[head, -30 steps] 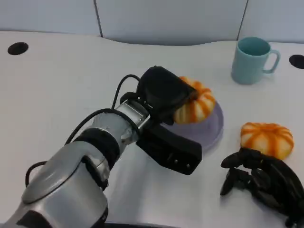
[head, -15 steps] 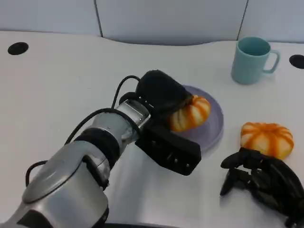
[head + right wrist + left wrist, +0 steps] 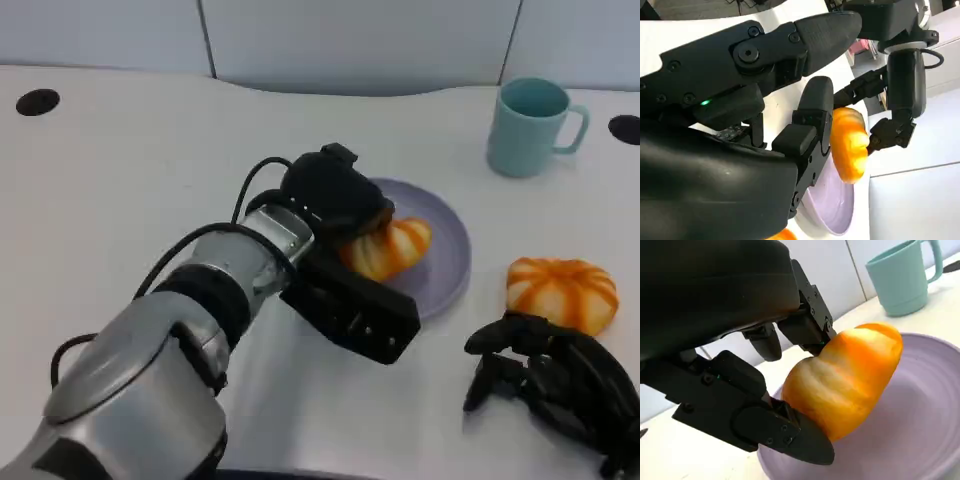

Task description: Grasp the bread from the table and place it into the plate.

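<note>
The orange-and-white striped pumpkin-shaped bread (image 3: pixel 388 246) sat tilted over the round lavender plate (image 3: pixel 450 255), its lower edge apparently touching the dish, long axis slanting up toward the pale blue mug (image 3: pixel 533 126). The black left hand (image 3: pixel 335 195) was opening its fingers around it, so the carry looked done, with the letting go under way. A second striped bread (image 3: pixel 561 292) lay on the white table (image 3: pixel 120 180), just beyond the idle right hand (image 3: pixel 555 385), whose fingers were loosely curled around nothing.

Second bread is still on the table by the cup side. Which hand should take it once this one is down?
Right. The right hand rests open just in front of the table bread; the left hand is releasing the other bread onto the plate.
</note>
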